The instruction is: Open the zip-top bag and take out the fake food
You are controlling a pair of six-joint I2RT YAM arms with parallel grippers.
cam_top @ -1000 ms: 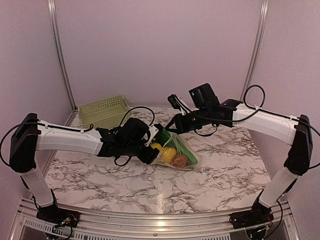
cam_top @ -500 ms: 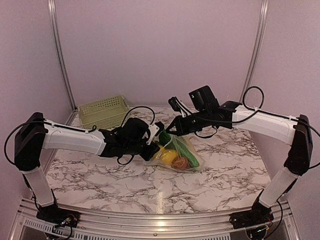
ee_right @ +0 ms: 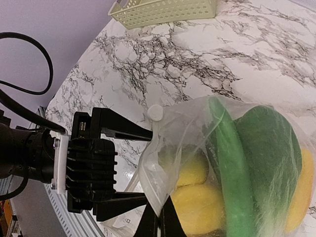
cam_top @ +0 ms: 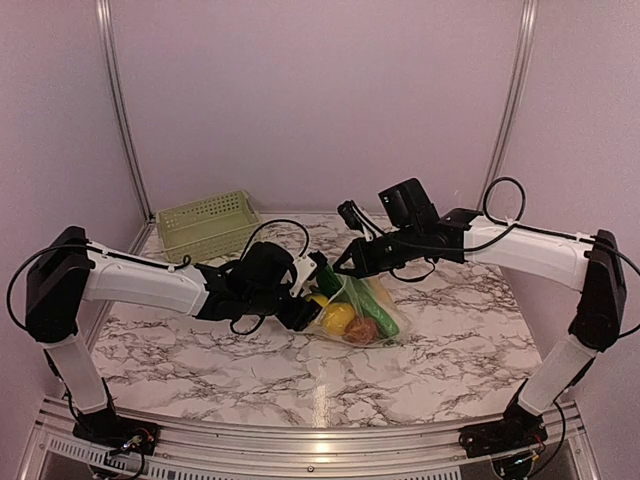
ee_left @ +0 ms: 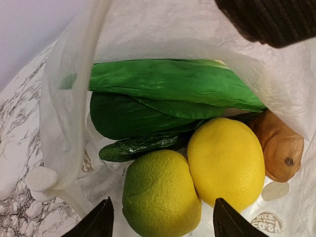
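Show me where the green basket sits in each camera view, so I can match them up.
Top view: the basket is at the far left of the table, behind the left arm.
Left wrist: not in it.
Right wrist: the basket runs along the top edge, partly cut off.
Shared landmark: the clear bag of toy food, seen in all three views.

Light green lattice basket (cam_top: 207,222): sits upright on the bench (cam_top: 180,350), well apart from the left fingers (ee_right: 123,132), off to their back-left by the rear corner. The right wrist view shows its near long wall past those fingers. Bench is white marble-pattern with grey veins and runs under the fingers. Lilac walls (cam_top: 320,100) behind. Aluminium posts (cam_top: 118,110) in the rear corners, aluminium rail (cam_top: 320,448) along the near edge.
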